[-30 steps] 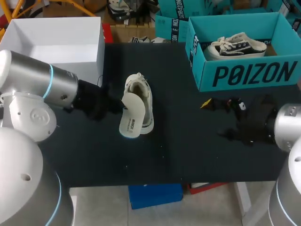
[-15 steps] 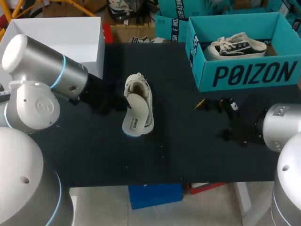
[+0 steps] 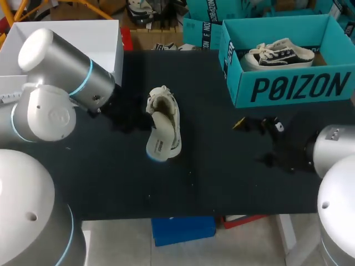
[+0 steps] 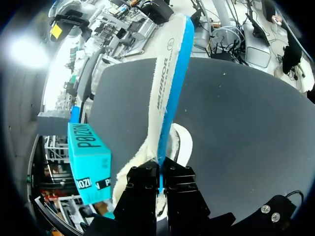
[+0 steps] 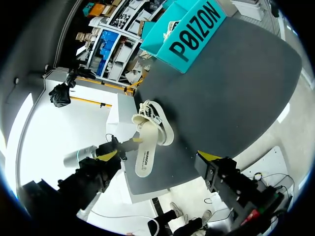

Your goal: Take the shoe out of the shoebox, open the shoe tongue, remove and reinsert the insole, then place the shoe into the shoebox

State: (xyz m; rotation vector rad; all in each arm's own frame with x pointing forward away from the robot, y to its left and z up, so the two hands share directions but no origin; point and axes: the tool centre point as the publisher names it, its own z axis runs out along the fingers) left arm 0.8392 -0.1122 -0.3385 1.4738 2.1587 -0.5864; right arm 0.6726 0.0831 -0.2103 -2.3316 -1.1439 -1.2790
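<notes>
my left pincer is closed on the insole. it pinches one long edge near the toe end, so the rest of the sole sticks out ahead of me, pale face one way and blue underside the other. an edge grip like this keeps the flat of it free to slide along the inside of the shoe, which is what the reinsert step needs.

from above, the insole lies lengthwise over the white shoe. its upper end is at the shoe's opening and its other end hangs past the heel, so i judge it out of the shoe and not yet seated. the shoe stands on its sole near the middle of the dark table, well apart from both boxes, which leaves room on either side.

my right pincer hangs low over the table off to the right, touching nothing. it is wide open.

the teal shoebox sits open at the far right with a dark sneaker inside, and a white box stands open by my left arm.
</notes>
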